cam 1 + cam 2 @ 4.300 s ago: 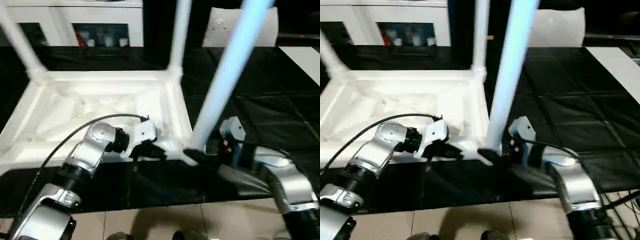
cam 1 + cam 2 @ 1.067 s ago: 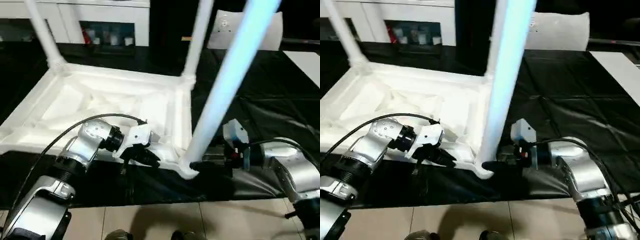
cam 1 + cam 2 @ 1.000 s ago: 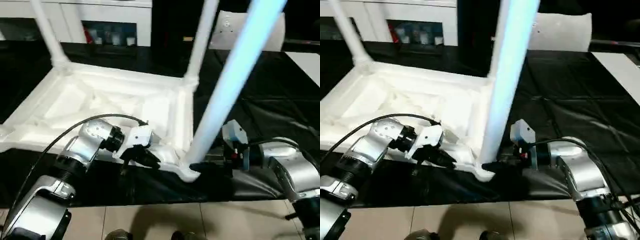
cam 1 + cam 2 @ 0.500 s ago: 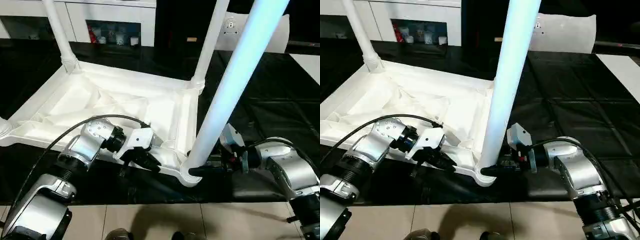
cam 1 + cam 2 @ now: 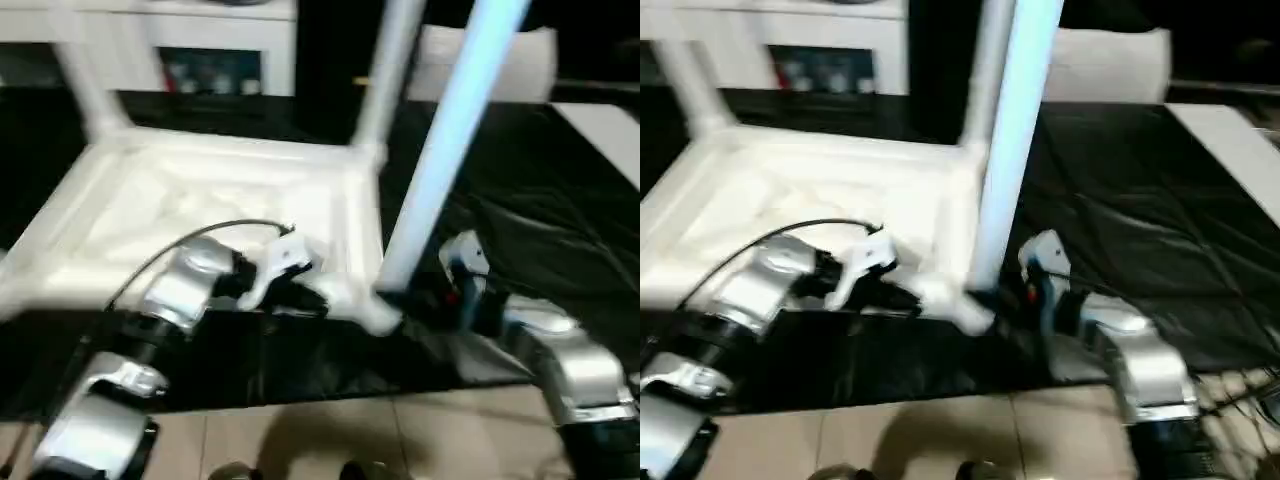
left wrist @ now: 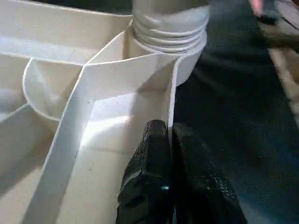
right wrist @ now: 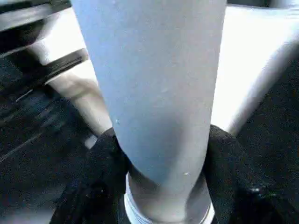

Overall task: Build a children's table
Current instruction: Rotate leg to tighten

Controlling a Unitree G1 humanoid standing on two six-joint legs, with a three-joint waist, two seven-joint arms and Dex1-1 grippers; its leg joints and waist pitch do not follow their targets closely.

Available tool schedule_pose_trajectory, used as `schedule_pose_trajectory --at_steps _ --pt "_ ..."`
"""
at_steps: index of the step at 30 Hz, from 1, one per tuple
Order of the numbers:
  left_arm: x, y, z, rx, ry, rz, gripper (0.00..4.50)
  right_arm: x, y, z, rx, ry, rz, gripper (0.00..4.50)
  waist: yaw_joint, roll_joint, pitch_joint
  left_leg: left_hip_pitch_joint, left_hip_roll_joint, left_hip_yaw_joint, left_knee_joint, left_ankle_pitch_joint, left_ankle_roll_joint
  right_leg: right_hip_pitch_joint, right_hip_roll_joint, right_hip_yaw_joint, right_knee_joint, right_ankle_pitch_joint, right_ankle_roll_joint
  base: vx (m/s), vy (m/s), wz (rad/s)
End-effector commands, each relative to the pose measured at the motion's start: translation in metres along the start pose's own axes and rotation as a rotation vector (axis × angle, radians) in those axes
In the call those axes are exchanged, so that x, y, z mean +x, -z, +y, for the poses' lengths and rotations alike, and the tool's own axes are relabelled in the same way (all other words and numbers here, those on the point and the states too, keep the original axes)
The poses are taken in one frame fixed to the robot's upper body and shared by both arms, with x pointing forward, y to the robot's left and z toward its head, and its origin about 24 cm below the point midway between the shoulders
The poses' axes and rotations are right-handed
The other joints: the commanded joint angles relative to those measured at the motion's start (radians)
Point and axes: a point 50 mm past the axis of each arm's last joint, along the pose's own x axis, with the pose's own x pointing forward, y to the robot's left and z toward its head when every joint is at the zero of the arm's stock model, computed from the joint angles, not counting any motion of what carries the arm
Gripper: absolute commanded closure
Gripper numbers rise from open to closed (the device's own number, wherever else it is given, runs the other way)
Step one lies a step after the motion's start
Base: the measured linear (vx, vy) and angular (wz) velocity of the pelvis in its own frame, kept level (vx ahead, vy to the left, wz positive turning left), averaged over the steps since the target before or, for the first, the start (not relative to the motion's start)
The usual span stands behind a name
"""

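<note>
Your table top (image 5: 200,215) lies upside down on the black-covered bench (image 5: 560,200), ribbed underside facing up. Three legs stand in corner sockets: two at the far corners and a near leg (image 5: 440,150) in the corner closest to you on your right. A fourth leg is not visible, but it is already in its socket — next the table needs flipping.

Your left end effector (image 6: 166,140) is pressed together, pinching the thin rim wall just beside the near socket. Your right end effector (image 7: 159,154) clasps the base of the near leg, one finger on each side.

White cabinets (image 5: 150,40) stand beyond the bench. The tall near leg rises between your arms and blocks part of your view — mind it when reaching across.
</note>
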Motion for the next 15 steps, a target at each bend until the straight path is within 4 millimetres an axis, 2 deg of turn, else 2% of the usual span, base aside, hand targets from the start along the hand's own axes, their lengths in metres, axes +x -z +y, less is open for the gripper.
schedule_pose_trajectory --at_steps 1,2,5,6,7,9,11,13,15 --pt "0.032 -0.028 -0.008 -0.025 -0.057 -0.122 4.50 0.038 0.014 0.043 0.104 -0.109 0.047 2.51 -0.006 -0.005 -0.043 0.011 0.093 -0.061 -0.086 -0.254 0.007 0.026 -0.117 0.060 -0.101 -0.575 -0.111 0.000 0.000 0.00" --pt "0.037 -0.032 -0.006 -0.054 -0.116 -0.131 4.50 0.046 0.013 0.043 0.142 -0.022 0.048 2.51 -0.012 -0.006 -0.042 0.011 0.090 -0.061 -0.085 -0.264 0.009 0.024 -0.118 0.060 -0.104 -0.588 -0.108 0.000 0.000 0.00" --pt "0.044 -0.041 -0.004 -0.101 -0.219 -0.155 4.50 0.062 0.009 0.050 0.184 0.074 0.041 2.51 -0.021 -0.002 -0.044 0.011 0.088 -0.060 -0.084 -0.252 0.014 0.022 -0.116 0.063 -0.104 -0.573 -0.109 0.000 0.000 0.00" --pt "0.047 -0.045 -0.004 -0.103 -0.250 -0.164 4.50 0.067 0.005 0.054 0.188 0.083 0.013 2.51 -0.020 0.007 -0.048 0.011 0.088 -0.061 -0.083 -0.245 0.016 0.024 -0.116 0.064 -0.100 -0.548 -0.114 0.000 0.000 0.00" --pt "0.047 -0.046 -0.004 -0.103 -0.253 -0.165 4.50 0.068 0.005 0.055 0.188 0.083 0.009 1.95 -0.021 0.001 -0.048 0.008 0.089 -0.058 -0.085 -0.234 0.025 0.025 -0.114 0.066 -0.101 -0.514 -0.117 0.000 0.000 0.00" --pt "0.049 -0.048 -0.006 -0.082 -0.248 -0.168 4.50 0.069 0.002 0.056 0.175 0.085 -0.018 1.81 -0.018 0.001 -0.051 0.008 0.088 -0.056 -0.084 -0.219 0.035 0.027 -0.114 0.067 -0.097 -0.480 -0.123 0.000 0.000 0.00" --pt "0.050 -0.049 -0.007 -0.064 -0.246 -0.162 4.50 0.070 0.001 0.056 0.170 0.096 -0.033 1.75 -0.017 0.002 -0.053 0.003 0.088 -0.054 -0.084 -0.193 0.048 0.032 -0.114 0.069 -0.090 -0.430 -0.136 0.000 0.000 0.00" --pt "0.049 -0.047 -0.009 -0.044 -0.214 -0.168 4.50 0.065 0.001 0.052 0.168 0.101 -0.045 1.29 -0.013 0.003 -0.056 0.003 0.090 -0.050 -0.083 -0.161 0.061 0.036 -0.113 0.069 -0.083 -0.360 -0.160 0.000 0.000 0.00" --pt "0.043 -0.044 -0.010 -0.020 -0.183 -0.172 4.50 0.058 0.000 0.048 0.145 0.089 -0.053 1.23 -0.013 0.004 -0.056 0.002 0.090 -0.050 -0.083 -0.158 0.068 0.038 -0.113 0.069 -0.081 -0.346 -0.169 0.000 0.000 0.00"
